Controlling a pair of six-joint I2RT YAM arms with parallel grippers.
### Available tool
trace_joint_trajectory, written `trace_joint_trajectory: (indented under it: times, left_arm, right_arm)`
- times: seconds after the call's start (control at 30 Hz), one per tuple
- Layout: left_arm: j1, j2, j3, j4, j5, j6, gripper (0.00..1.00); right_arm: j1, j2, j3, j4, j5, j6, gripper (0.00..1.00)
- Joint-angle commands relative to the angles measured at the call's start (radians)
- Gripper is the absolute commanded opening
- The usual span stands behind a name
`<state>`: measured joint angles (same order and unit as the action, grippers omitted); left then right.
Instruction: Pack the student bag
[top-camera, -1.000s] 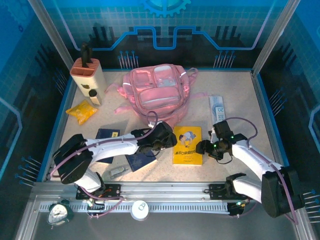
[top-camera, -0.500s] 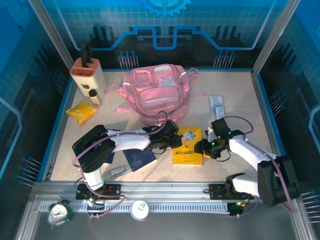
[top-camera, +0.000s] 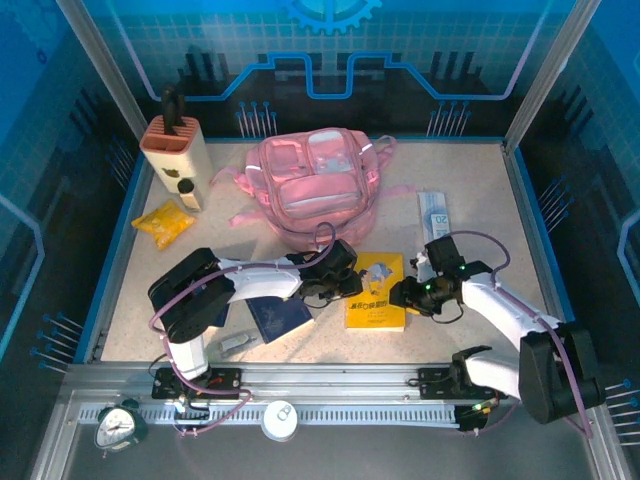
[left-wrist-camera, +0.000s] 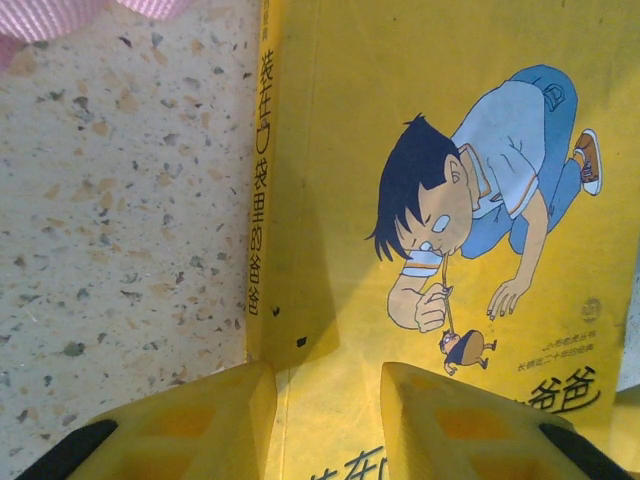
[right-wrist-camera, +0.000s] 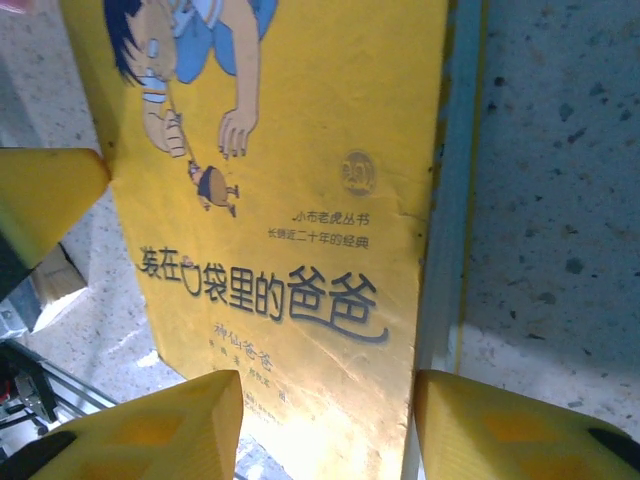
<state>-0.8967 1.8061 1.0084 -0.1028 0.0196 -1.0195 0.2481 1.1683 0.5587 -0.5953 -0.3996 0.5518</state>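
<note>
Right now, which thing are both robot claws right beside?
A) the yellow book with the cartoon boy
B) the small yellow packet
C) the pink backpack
A: the left gripper and the right gripper sit at opposite side edges of the yellow book, with the pink backpack lying farther back, apart from both.

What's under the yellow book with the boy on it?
The book lies on the speckled table, which shows beside its edges. Anything right beneath it is covered, so I cannot tell.
</note>
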Motion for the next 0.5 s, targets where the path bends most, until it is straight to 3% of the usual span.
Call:
trace_joint_trajectory:
  times: [0.0,0.23,0.47]
  left_arm:
    - [0.001,0.031,0.004,-0.063,-0.007,-0.011,0.35]
    - [0.000,0.037,0.013,-0.071,-0.007,-0.013,0.34]
    - [0.001,0.035,0.028,-0.078,-0.010,-0.002,0.35]
  right_arm:
    - [-0.009,-0.018,0.048,-0.019,-0.046,-0.020,0.47]
    - [-0.012,-0.013,0.044,-0.014,-0.081,-0.024,0.38]
    - [-0.027,-0.027,0.050,-0.039,-0.069,-0.026,0.18]
